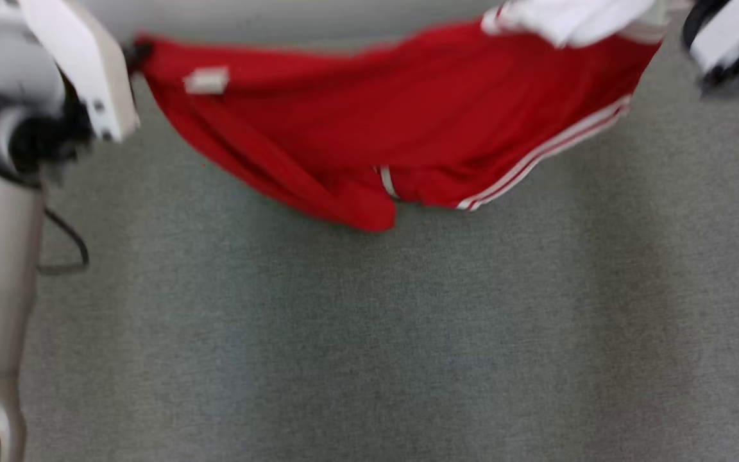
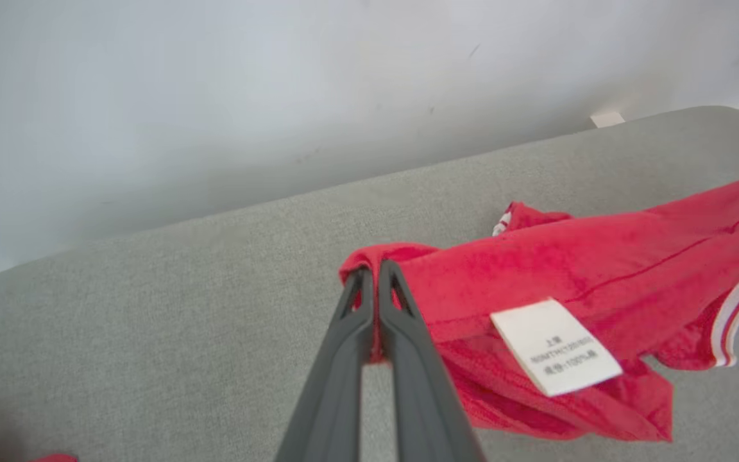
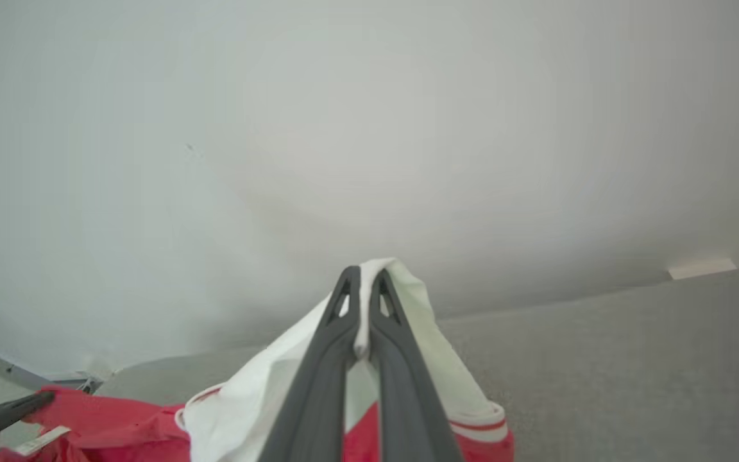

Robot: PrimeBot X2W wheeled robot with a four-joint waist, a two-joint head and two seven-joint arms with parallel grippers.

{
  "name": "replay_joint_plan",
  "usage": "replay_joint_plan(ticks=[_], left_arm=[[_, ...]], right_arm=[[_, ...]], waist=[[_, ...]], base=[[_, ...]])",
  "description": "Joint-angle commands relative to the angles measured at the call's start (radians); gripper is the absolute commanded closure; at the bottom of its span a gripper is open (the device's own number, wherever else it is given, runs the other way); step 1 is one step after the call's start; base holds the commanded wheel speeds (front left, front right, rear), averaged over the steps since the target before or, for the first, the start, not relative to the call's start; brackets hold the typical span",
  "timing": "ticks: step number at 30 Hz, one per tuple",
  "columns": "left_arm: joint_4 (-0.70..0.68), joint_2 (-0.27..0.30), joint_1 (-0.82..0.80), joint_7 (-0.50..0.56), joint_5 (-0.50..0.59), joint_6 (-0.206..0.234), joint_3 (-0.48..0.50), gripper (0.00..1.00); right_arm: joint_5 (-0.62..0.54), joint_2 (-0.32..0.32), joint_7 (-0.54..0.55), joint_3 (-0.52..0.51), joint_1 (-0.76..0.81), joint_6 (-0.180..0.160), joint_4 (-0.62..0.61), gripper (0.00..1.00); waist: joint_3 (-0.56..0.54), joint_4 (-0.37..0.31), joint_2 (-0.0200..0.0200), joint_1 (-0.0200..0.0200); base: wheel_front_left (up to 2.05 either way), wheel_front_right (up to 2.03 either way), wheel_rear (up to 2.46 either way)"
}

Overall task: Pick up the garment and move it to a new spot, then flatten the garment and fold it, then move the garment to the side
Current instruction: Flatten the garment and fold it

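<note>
Jaws of the left gripper (image 2: pixel 374 282) are clamping shut on a red corner of the garment (image 2: pixel 568 269), with a fold of cloth pinched between the two dark fingers. Jaws of the right gripper (image 3: pixel 364 282) are likewise closing on the garment (image 3: pixel 247 410), gripping its white section at the opposite end.

Head view:
- The garment (image 1: pixel 376 115) is hanging stretched between the two arms, across the far part of the grey worktop (image 1: pixel 369 333).
- Its middle is sagging toward the robot. Whether the lower edge is touching the worktop cannot be told, as the picture is blurring.
- White stripes (image 1: pixel 543 151) are running along the hem on the robot's right side.
- A white care label (image 1: pixel 206 80) is showing near the left gripper (image 1: pixel 133 54).
- The left arm's pale housing (image 1: pixel 81 70) is standing at the upper left, with a dark cable (image 1: pixel 68 247) looping below it.

Left wrist view:
- The care label (image 2: pixel 555 346) is lying face up on the red cloth, just beside the fingers (image 2: pixel 408 333).
- The worktop (image 2: pixel 151 321) is meeting a pale wall (image 2: pixel 215 96) behind the garment.

Right wrist view:
- One finger of the left gripper (image 3: pixel 4 414) is entering at the lower left, touching the red cloth.
</note>
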Motion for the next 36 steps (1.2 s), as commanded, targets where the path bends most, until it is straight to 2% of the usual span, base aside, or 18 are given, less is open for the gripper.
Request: replay_joint_plan(ticks=[1,8,13,19,23,28,33,36], left_arm=[[0.016,0.005,-0.042,-0.008,0.003,-0.002,-0.001,1.00],[0.187,-0.035,-0.335,-0.096,0.019,0.005,-0.005,1.00],[0.281,-0.048,-0.513,-0.180,0.055,0.012,-0.013,1.00],[0.389,-0.056,-0.653,-0.320,0.071,0.005,-0.028,1.00],[0.463,-0.063,-0.692,-0.351,0.064,0.001,-0.047,1.00],[0.522,-0.048,-0.673,-0.351,0.035,-0.002,-0.088,1.00],[0.517,-0.022,-0.580,-0.296,-0.032,-0.003,-0.188,1.00],[0.482,0.024,-0.497,-0.247,-0.075,-0.003,-0.283,1.00]], right_arm=[[-0.011,-0.003,-0.015,-0.011,-0.043,0.001,0.016,1.00],[-0.074,-0.007,-0.146,-0.098,-0.351,0.001,0.206,1.00],[-0.118,-0.002,-0.225,-0.102,-0.534,0.001,0.282,1.00],[-0.143,-0.024,-0.293,-0.066,-0.666,0.001,0.336,1.00],[-0.150,-0.047,-0.300,-0.024,-0.701,0.001,0.360,1.00],[-0.106,-0.048,-0.250,0.054,-0.668,0.001,0.347,1.00],[-0.044,-0.053,-0.189,0.165,-0.540,0.001,0.289,1.00],[0.006,-0.070,-0.134,0.239,-0.428,0.001,0.222,1.00]], waist=[[0.035,0.000,0.0000,-0.0001],[0.100,0.012,0.0000,-0.0001],[0.129,0.005,0.0000,-0.0001],[0.126,-0.001,0.0000,-0.0001],[0.128,0.002,0.0000,-0.0001],[0.142,0.004,0.0000,-0.0001],[0.103,0.004,0.0000,-0.0001],[0.053,0.005,0.0000,-0.0001]], base=[[0.00,0.00,0.00],[0.00,0.00,0.00],[0.00,0.00,0.00],[0.00,0.00,0.00],[0.00,0.00,0.00],[0.00,0.00,0.00],[0.00,0.00,0.00],[0.00,0.00,0.00]])
